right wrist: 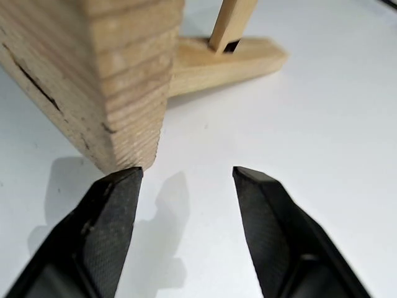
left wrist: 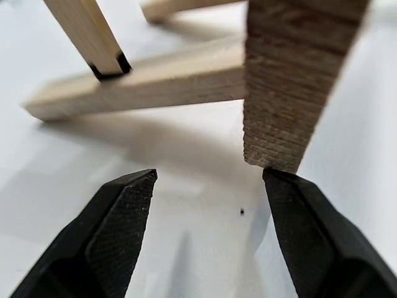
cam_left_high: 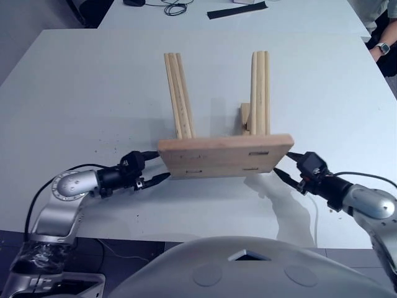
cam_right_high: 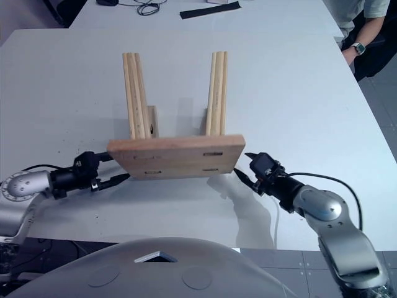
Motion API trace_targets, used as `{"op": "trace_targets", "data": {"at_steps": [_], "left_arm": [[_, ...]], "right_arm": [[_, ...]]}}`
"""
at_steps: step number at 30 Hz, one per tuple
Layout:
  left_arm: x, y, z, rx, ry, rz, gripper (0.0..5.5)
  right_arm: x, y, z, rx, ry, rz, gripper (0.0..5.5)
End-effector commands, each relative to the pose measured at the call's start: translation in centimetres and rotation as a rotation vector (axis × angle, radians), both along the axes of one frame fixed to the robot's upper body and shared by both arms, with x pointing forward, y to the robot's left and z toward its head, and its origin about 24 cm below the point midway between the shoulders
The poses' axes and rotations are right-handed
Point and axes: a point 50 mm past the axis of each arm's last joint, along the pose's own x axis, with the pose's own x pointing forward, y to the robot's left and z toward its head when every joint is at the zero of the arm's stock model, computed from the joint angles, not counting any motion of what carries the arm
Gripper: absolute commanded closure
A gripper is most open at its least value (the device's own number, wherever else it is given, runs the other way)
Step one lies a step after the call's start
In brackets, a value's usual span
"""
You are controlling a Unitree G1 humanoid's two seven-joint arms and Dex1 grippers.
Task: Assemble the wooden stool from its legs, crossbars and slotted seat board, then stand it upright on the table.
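Left claw (cam_left_high: 155,165): we see its fingers apart, gripping nothing, at the seat board's left end; the board's corner sits right at one fingertip (left wrist: 282,180).
Left legs (cam_left_high: 178,93): they point away from the left claw, beyond the board.
Seat board (cam_left_high: 223,155): it stands on its long edge on the table (cam_left_high: 80,93), between our two claws.
Right legs (cam_left_high: 260,90): they run away from the right claw, with a short crossbar (cam_left_high: 246,118) beside them.
Right claw (cam_left_high: 284,162): its fingers are spread and empty, against the board's right corner.
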Motion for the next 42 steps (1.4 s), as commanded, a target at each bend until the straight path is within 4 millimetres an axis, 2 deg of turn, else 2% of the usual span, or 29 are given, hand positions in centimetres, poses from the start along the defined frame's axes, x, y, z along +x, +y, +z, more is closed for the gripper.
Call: {"op": "trace_targets", "data": {"at_steps": [1,6,11,14,18,21,24,32,40,42], "left_arm": [[-1.2,-3.4,5.7,-0.235,-0.082,-0.144,2.31],[-2.5,-4.1,9.3,-0.333,-0.08,-0.174,2.31],[-2.5,-4.6,12.9,-0.452,-0.105,-0.2,2.31],[-2.0,-4.6,14.4,-0.505,-0.118,-0.203,2.31],[-1.0,-4.3,15.7,-0.548,-0.125,-0.184,2.31],[-0.4,-4.1,15.1,-0.52,-0.111,-0.159,2.31],[-0.1,-3.7,13.4,-0.464,-0.073,-0.127,2.31],[-2.4,-3.1,8.6,-0.348,0.056,-0.153,2.31],[-4.0,-3.1,6.4,-0.276,0.115,-0.245,2.31],[-3.8,-2.8,6.0,-0.262,0.108,-0.234,2.31]], "right_arm": [[-2.0,3.5,6.2,0.279,-0.089,0.322,2.79],[-2.2,2.8,10.2,0.339,-0.124,0.405,2.79],[-1.8,3.0,14.1,0.434,-0.211,0.435,2.79],[-1.8,3.0,15.3,0.458,-0.224,0.437,2.79],[-1.6,3.0,15.4,0.444,-0.218,0.42,2.79],[-1.4,3.0,14.7,0.419,-0.194,0.39,2.79],[-1.2,2.9,13.8,0.39,-0.166,0.361,2.79],[-0.8,2.6,12.5,0.363,-0.149,0.327,2.79],[-0.4,2.7,11.1,0.294,-0.15,0.318,2.79],[-0.3,2.6,11.0,0.283,-0.156,0.311,2.79]]}}
